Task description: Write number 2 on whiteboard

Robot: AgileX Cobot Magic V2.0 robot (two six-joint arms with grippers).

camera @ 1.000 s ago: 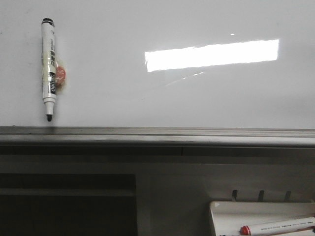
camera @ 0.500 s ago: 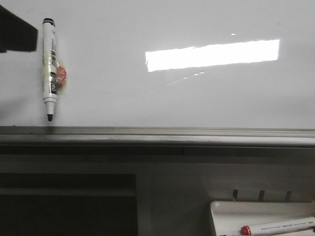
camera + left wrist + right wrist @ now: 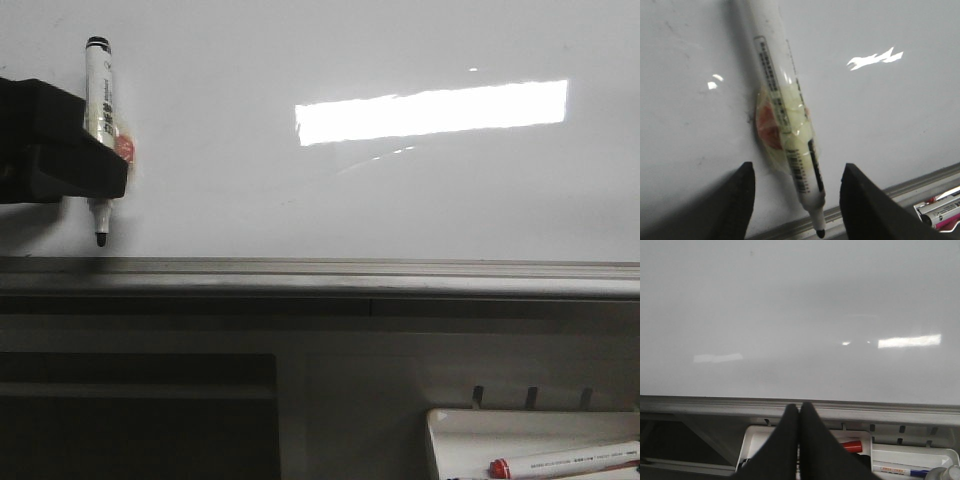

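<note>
The whiteboard (image 3: 400, 200) fills the upper part of the front view, glossy white with a grey bottom rail (image 3: 320, 275). No digit 2 shows on it. A white marker (image 3: 98, 90) with its black tip down hangs upright on the board at the far left, taped to an orange-red magnet (image 3: 124, 148). My left gripper (image 3: 75, 165) reaches in from the left edge at the marker's lower half. In the left wrist view it (image 3: 796, 192) is open, a finger on each side of the marker (image 3: 790, 125), not touching. My right gripper (image 3: 799, 415) is shut and empty below the rail.
A small white tray (image 3: 460, 440) at the lower right holds a red-capped marker (image 3: 565, 460). In the right wrist view the tray (image 3: 755, 440) shows a red cap (image 3: 851, 446) and a second tray with a blue pen (image 3: 902, 471). A dark shelf opening (image 3: 130, 410) lies under the rail.
My left gripper has come in from the left edge and moved down and right, now in front of the marker's lower body. The marker and the right arm have not moved.
</note>
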